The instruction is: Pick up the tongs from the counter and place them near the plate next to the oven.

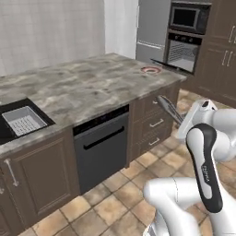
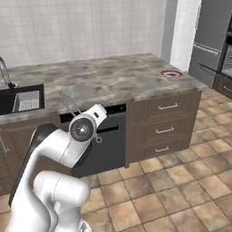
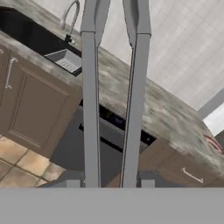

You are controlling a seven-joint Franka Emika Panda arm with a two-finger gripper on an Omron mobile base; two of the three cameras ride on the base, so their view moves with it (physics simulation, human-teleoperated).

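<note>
My gripper (image 3: 109, 183) is shut on the tongs (image 3: 89, 109), whose two slim grey arms run up the hand view from between the fingertips. From the left base, the tongs (image 1: 168, 109) stick out of the gripper (image 1: 184, 123) in mid-air, in front of the drawers and below the counter (image 1: 92, 83) edge. From the right base, the tongs (image 2: 70, 105) rise thinly from the gripper (image 2: 81, 116). The red-rimmed plate (image 1: 150, 69) lies at the counter's far right corner, also seen as the plate (image 2: 171, 73) and the plate (image 3: 213, 143). Beyond it stands the black oven (image 1: 182, 53), its door hanging open.
A sink (image 1: 23, 120) with a white rack sits at the counter's left end, its faucet (image 3: 70, 19) behind. A black dishwasher (image 1: 101, 145) and drawers (image 1: 154, 123) front the cabinets. A grey fridge (image 1: 152, 27) stands left of the oven. Tiled floor lies before the counter.
</note>
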